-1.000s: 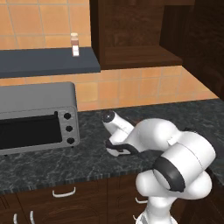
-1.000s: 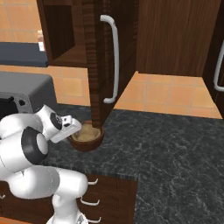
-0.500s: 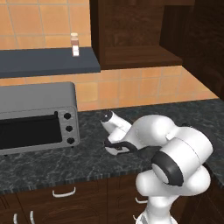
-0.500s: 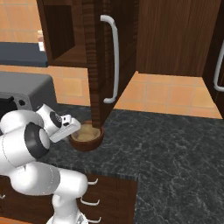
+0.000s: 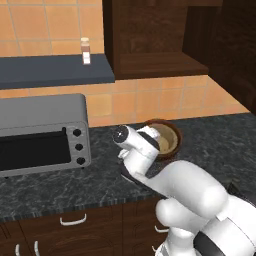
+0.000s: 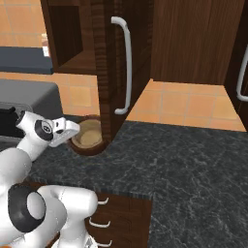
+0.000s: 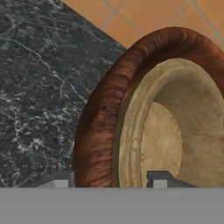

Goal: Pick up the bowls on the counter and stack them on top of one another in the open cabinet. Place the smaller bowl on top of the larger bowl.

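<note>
Here we have two bowls, and we count one of each: the smaller bowl (image 7: 175, 131) sits nested inside the larger bowl (image 7: 100, 127), and both are lifted off the counter (image 5: 50, 187) near the tiled back wall, just below the open cabinet (image 5: 160, 62). Our gripper (image 7: 109, 181) hangs right at the near rim of the pair; in the hand view one fingertip shows outside the brown wall and the other inside the tan bowl, so the jaws stand apart, straddling both rims, with both clamped between them as far as we can tell. We judge both bowls to be stiff and fairly light, wood or something like it, not likely to break but smooth enough to slip. The brown one has a thick rounded rim, so a pinch there needs a wide opening and a firm squeeze; the tan rim is thinner and easier to pinch. Taking both rims in one pinch lifts the stack together, though the inner bowl may shift if the hold is shallow. Beside them we count one toaster oven (image 5: 40, 132) and, on the wall shelf (image 5: 55, 70), one small jar (image 5: 86, 51)
</note>
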